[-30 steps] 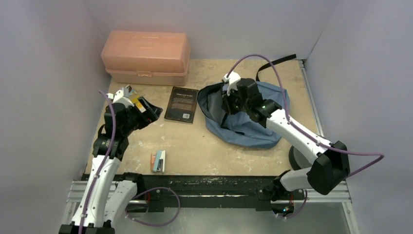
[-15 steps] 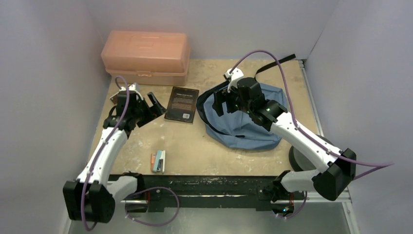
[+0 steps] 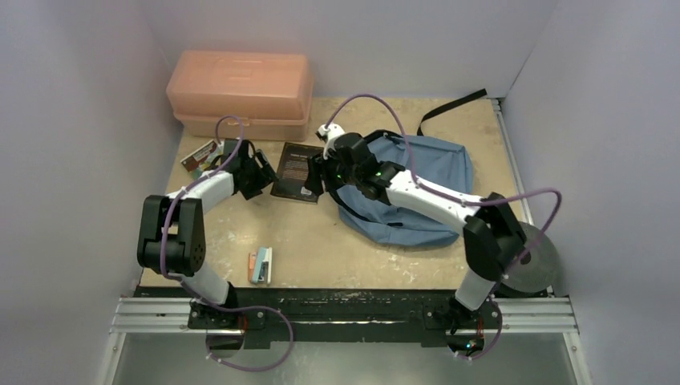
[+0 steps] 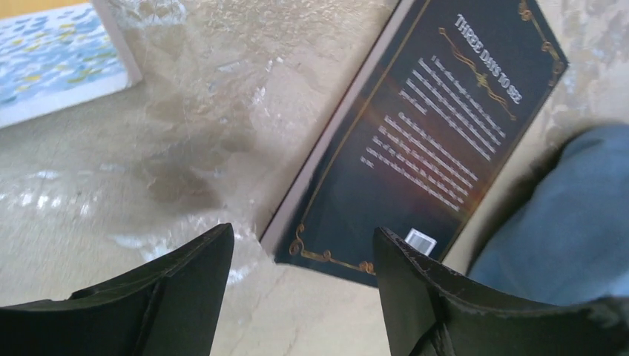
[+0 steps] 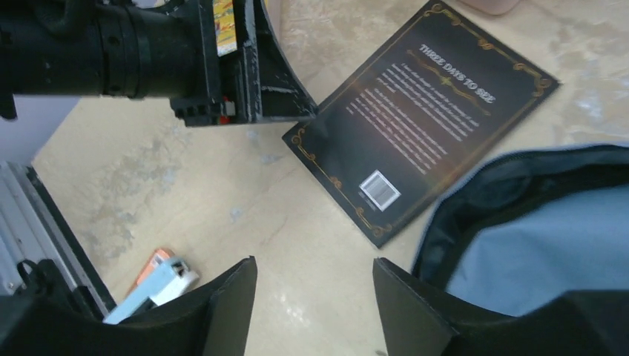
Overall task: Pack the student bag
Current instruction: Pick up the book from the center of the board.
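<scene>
The dusty-blue student bag (image 3: 425, 180) lies at the right of the table with its dark mouth facing left; it also shows in the left wrist view (image 4: 575, 222) and the right wrist view (image 5: 541, 245). A black book (image 3: 297, 164) lies flat just left of the bag, and shows too in the left wrist view (image 4: 434, 122) and the right wrist view (image 5: 423, 111). My left gripper (image 3: 261, 172) is open and empty at the book's left near corner (image 4: 304, 245). My right gripper (image 3: 318, 172) is open and empty above the table by the book's right near corner (image 5: 315, 271).
A colourful book (image 3: 200, 154) lies left of my left gripper; its corner shows in the left wrist view (image 4: 52, 52). A salmon-pink plastic box (image 3: 240, 92) stands at the back left. A small blue and orange stapler-like item (image 3: 261, 265) lies near the front edge. A black strap (image 3: 453, 106) trails to the back right.
My left gripper came down towards the black book. My right gripper moved left from the bag's mouth to the book's right side.
</scene>
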Available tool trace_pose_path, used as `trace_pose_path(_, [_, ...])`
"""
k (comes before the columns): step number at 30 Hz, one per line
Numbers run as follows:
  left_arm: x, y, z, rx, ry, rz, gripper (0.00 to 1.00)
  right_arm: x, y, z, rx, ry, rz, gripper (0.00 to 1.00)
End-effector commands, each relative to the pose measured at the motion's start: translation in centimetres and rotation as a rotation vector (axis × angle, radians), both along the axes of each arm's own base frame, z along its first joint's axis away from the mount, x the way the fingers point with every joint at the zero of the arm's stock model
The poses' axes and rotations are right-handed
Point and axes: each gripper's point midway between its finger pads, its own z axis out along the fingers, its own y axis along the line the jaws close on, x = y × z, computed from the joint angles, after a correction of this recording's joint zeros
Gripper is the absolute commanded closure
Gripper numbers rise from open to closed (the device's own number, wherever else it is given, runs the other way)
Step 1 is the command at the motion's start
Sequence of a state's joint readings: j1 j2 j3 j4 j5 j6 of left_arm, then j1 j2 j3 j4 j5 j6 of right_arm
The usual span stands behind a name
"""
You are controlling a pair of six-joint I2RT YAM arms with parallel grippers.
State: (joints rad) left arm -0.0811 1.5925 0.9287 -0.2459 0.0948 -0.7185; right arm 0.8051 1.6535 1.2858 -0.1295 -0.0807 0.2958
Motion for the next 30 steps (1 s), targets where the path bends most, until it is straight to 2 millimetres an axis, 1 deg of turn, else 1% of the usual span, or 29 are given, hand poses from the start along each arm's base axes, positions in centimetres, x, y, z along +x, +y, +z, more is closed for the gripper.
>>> trace_pose_path(1, [3.3, -0.5, 0.8, -0.013, -0.082, 0.005, 0.34, 2.8, 4.8, 2.4, 0.148, -0.016, 0.023, 0.46])
trace_pose_path(3, [3.2, -1.0, 0.4, -0.031, -0.063, -0.010, 0.38, 4.0, 6.0, 0.9, 0.143, 0.009, 0.012, 0.58])
trace_pose_path(6, [2.8, -1.4, -0.1, -0.056, -0.050, -0.013, 0.42, 5.8, 7.2, -2.0, 0.105, 0.029, -0.013, 0.67])
trace_pose_path(8, [2.7, -1.8, -0.3, -0.077, -0.043, -0.019, 0.43, 6.9, 7.3, -4.3, 0.057, 0.032, -0.041, 0.75])
trace_pose_path(10, [2.5, -2.3, -0.7, -0.107, -0.027, -0.026, 0.46, 7.4, 7.3, -6.7, 0.020, 0.046, -0.054, 0.83])
trace_pose_path(12, [2.2, -2.9, -1.0, -0.149, -0.008, -0.022, 0.49, 8.1, 6.8, -9.1, -0.042, 0.047, -0.082, 0.93])
trace_pose_path(13, [2.1, -3.3, -1.0, -0.176, -0.010, -0.024, 0.50, 8.1, 6.5, -10.1, -0.066, 0.055, -0.088, 0.95])
trace_pose_path(18, [1.2, -4.1, -1.7, -0.239, 0.017, -0.010, 0.54, 7.4, 5.8, -14.2, -0.121, 0.110, -0.091, 0.99])
trace_pose_path(19, [1.2, -4.4, -1.6, -0.255, 0.010, -0.021, 0.58, 7.2, 5.8, -14.8, -0.123, 0.119, -0.087, 1.00])
trace_pose_path(21, [1.1, -5.0, -1.3, -0.289, 0.001, -0.036, 0.63, 6.7, 5.8, -16.0, -0.126, 0.141, -0.073, 1.00])
trace_pose_path(23, [0.8, -5.4, -0.9, -0.320, -0.003, -0.046, 0.67, 6.3, 5.9, -16.6, -0.120, 0.158, -0.060, 1.00])
trace_pose_path(25, [1.1, -5.6, -0.1, -0.331, -0.044, -0.057, 0.72, 5.7, 5.8, -17.3, -0.122, 0.180, -0.050, 1.00])
trace_pose_path(27, [1.0, -5.6, 0.2, -0.330, -0.056, -0.064, 0.78, 5.6, 5.9, -17.2, -0.104, 0.175, -0.042, 1.00])
trace_pose_path(30, [0.9, -5.4, 0.4, -0.312, -0.059, -0.068, 0.90, 5.5, 5.6, -17.1, -0.114, 0.162, -0.038, 1.00])
